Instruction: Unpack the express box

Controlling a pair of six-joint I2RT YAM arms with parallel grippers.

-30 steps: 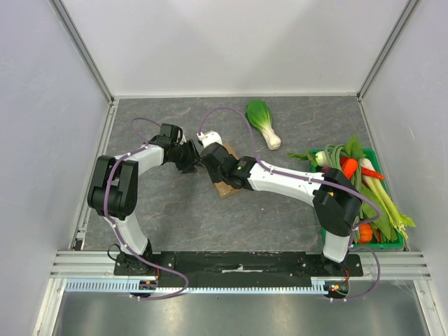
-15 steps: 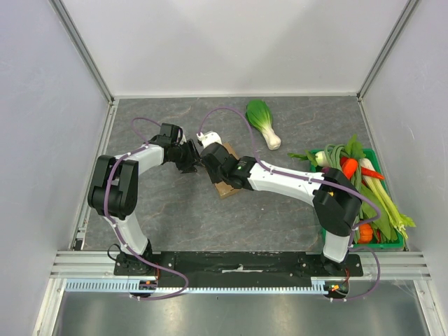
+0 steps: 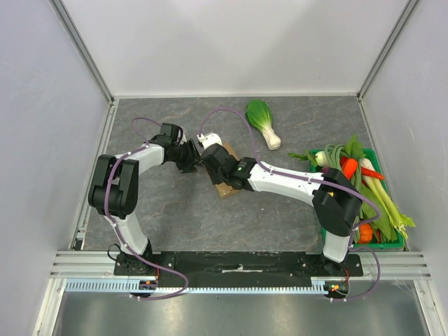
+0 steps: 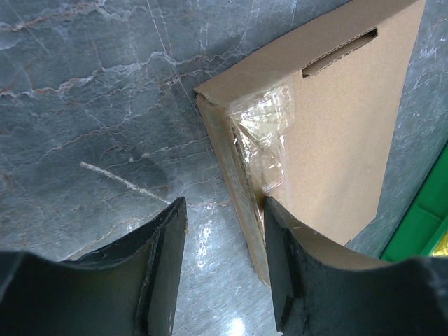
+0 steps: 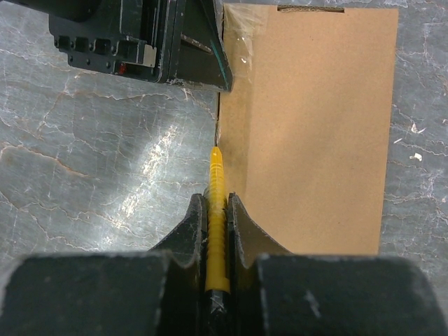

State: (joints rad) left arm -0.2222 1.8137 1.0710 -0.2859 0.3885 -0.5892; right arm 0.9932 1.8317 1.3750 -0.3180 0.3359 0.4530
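Observation:
The express box [image 3: 225, 187] is a flat brown cardboard box lying mid-table, mostly hidden under my right arm in the top view. My right gripper [image 5: 216, 199] is shut on a thin yellow cutter [image 5: 217, 210], and the cutter's tip touches the left edge of the box [image 5: 315, 126]. My left gripper [image 4: 224, 210] is open and astride that same edge near the box [image 4: 336, 119] corner. One of its fingers [image 4: 280, 259] rests against the box side and the other is over bare table. Clear tape [image 4: 266, 129] wraps that corner. In the top view the two grippers meet at the box, left gripper [image 3: 194, 155] beside right gripper [image 3: 212, 159].
A bok choy [image 3: 262, 120] lies at the back of the table. A green crate [image 3: 383, 245] piled with vegetables stands at the right edge. The left gripper's body [image 5: 140, 35] fills the upper left of the right wrist view, close to the cutter. Walls enclose the table.
My right wrist has barely moved at the box; the left arm and the box have not moved.

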